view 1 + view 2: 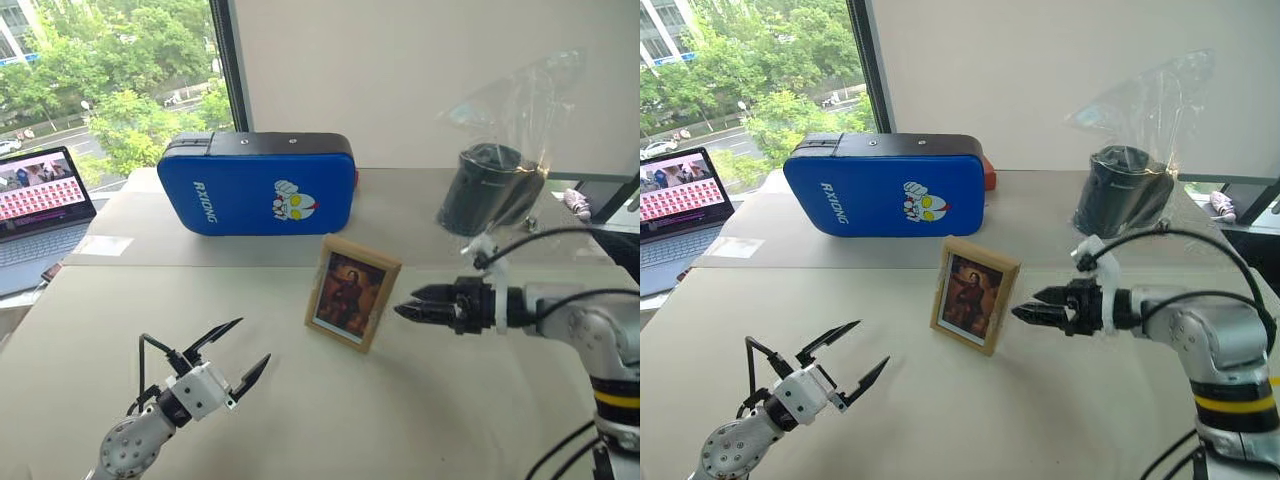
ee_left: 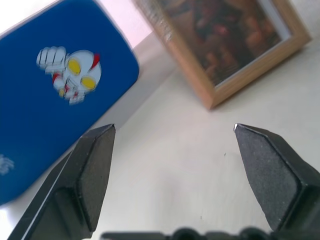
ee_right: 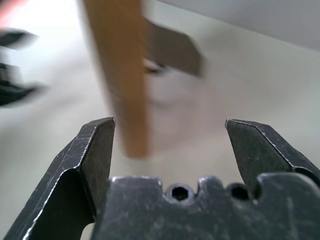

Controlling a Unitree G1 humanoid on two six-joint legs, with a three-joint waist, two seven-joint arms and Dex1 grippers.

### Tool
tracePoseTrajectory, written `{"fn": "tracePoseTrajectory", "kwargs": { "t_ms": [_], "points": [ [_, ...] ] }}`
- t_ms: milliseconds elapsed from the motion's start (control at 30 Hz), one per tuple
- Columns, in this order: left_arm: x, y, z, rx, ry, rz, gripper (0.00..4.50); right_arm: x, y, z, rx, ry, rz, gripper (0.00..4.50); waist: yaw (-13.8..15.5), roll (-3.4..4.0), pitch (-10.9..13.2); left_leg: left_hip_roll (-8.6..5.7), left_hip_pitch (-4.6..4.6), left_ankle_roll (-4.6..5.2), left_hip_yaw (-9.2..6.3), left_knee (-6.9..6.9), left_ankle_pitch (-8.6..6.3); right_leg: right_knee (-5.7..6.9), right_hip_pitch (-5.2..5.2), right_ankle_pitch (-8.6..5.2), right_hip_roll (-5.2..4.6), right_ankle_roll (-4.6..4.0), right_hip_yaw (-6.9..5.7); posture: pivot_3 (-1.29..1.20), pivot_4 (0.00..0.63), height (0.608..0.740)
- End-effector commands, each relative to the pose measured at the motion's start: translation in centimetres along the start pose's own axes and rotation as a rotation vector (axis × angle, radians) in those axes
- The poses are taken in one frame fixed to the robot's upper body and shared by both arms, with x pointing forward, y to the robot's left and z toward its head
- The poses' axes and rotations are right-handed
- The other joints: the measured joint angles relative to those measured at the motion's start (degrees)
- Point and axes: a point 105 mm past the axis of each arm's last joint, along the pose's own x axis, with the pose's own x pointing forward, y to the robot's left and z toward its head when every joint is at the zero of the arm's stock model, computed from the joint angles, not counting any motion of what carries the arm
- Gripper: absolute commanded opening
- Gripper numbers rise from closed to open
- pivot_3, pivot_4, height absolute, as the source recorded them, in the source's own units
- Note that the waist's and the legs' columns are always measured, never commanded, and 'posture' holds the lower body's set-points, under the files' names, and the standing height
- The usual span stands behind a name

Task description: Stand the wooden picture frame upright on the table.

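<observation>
Open left end effector (image 2: 175,145) faces wooden picture frame (image 2: 235,75) and blue pad (image 2: 45,125).

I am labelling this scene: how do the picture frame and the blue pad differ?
The picture frame is small, light wood, taller than wide; the blue pad is far bigger, blue and long. The frame stands near the middle of the table; the pad stands at the far edge. Both stand upright, untouched.

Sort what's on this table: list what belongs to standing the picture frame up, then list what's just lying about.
Part of the job:
- wooden picture frame, standing upright, stand folded out behind
- table it stands on
- right claw, open beside the frame
- left claw, open, apart from it

Just lying about:
- blue pad
- laptop
- black cylinder in clear plastic wrap
</observation>
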Motion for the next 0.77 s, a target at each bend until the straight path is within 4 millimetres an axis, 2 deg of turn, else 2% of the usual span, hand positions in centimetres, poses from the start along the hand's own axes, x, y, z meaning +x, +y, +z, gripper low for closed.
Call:
{"fn": "tracePoseTrajectory", "kwargs": {
  "t_ms": [33,133,233,333,433,767],
  "points": [
    [-0.2,0.7,-0.2,-0.265,0.082,0.123,4.07,-1.0,-2.3,0.4,-0.056,-0.163,-0.437,4.10,-0.16,-0.03,-0.02,0.00,-0.01,0.00,0.00,0.00,0.00,0.06,-0.02,0.00,0.00,0.00,0.00,0.00,0.150,0.740],
    [0.1,1.5,-0.8,-0.394,0.132,0.279,4.07,-2.4,-1.5,-0.1,0.021,-0.368,-0.735,4.10,-0.16,0.03,-0.03,0.00,-0.04,-0.03,-0.06,0.01,0.02,0.17,-0.15,-0.04,0.04,0.06,0.01,0.00,0.150,0.740],
    [0.5,2.0,-1.7,-0.435,0.165,0.382,4.07,-1.0,1.5,-1.6,0.067,-0.439,-0.765,4.10,-0.23,0.03,-0.04,-0.01,-0.13,-0.12,-0.07,0.08,0.07,0.22,-0.29,0.01,0.04,0.03,0.04,0.00,0.150,0.740],
    [0.9,2.9,-2.4,-0.440,0.175,0.441,4.07,0.8,2.5,-3.6,0.104,-0.437,-0.738,4.10,-0.67,0.01,-0.06,-0.01,-0.08,-0.14,-0.07,0.07,0.08,0.19,-0.23,0.04,0.04,-0.03,0.04,0.00,0.150,0.740],
    [1.2,3.2,-2.9,-0.462,0.181,0.460,4.07,1.4,2.5,-4.2,0.104,-0.457,-0.735,4.10,-1.10,0.01,-0.06,-0.01,-0.02,-0.18,-0.07,0.06,0.10,0.20,-0.18,0.09,0.04,-0.08,0.04,0.00,0.150,0.740],
    [1.7,3.2,-2.6,-0.424,0.165,0.425,4.07,1.5,1.8,-4.9,0.089,-0.455,-0.725,4.10,-0.90,0.01,-0.06,-0.01,-0.04,-0.19,-0.08,0.02,0.11,0.13,-0.18,0.12,0.05,-0.12,0.04,0.00,0.150,0.740]
  ]
}}
